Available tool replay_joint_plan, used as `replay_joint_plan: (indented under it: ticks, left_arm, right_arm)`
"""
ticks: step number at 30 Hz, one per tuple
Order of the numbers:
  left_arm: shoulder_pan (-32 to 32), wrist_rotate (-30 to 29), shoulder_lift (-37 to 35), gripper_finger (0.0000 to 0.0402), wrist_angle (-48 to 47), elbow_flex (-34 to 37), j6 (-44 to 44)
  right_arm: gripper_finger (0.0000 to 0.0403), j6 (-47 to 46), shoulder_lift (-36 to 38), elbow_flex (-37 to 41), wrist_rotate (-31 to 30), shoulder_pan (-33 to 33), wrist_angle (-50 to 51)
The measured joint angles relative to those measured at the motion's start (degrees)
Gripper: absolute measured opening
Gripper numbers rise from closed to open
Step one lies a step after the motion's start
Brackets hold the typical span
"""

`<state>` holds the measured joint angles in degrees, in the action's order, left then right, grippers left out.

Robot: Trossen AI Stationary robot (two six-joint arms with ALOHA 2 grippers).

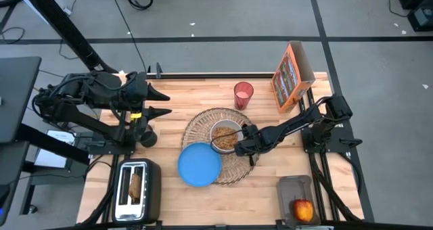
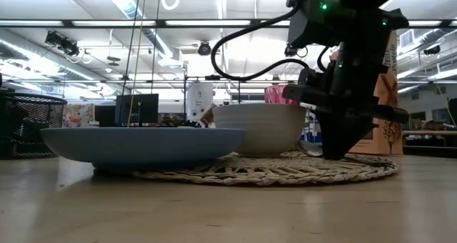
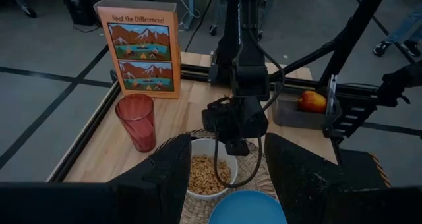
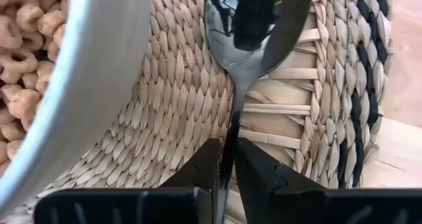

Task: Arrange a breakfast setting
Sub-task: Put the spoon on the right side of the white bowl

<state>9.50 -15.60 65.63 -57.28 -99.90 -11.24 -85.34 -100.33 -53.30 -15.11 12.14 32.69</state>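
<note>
The round wicker placemat (image 1: 200, 124) lies mid-table. On it stands the white bowl (image 1: 226, 134) with cereal, and the blue plate (image 1: 199, 165) overlaps the mat's near edge. My right gripper (image 1: 245, 145) is low over the mat, just right of the bowl, shut on the metal spoon (image 4: 241, 33). The pink cup (image 1: 243, 95) and the orange cereal box (image 1: 292, 78) stand at the far side. The toast (image 1: 135, 185) sits in the toaster, and the apple (image 1: 303, 208) lies in a grey tray. My left gripper (image 1: 169, 103) is open and empty at the table's left. My right gripper pinches the spoon's thin handle (image 4: 230, 140) between its two fingers, which lie along the handle. The spoon's bowl end (image 4: 239, 26) points away from the fingers, low over the placemat (image 4: 178, 85) beside the bowl's wall (image 4: 86, 85). Whether it rests on the mat I cannot tell.
A black toaster (image 1: 139, 189) stands at the near left corner. The grey tray (image 1: 298, 193) is at the near right. Bare wood lies between the plate and the tray and at the table's far left.
</note>
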Motion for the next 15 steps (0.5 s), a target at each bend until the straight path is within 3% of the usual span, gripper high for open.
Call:
replay_joint_plan:
  ticks: [15]
  left_arm:
    - [0.0, 0.0, 0.0, 0.0199, 0.0, 0.0, 0.5]
  right_arm:
    - [0.0040, -8.1, -0.2, -2.7, 1.1, 0.0, 9.2]
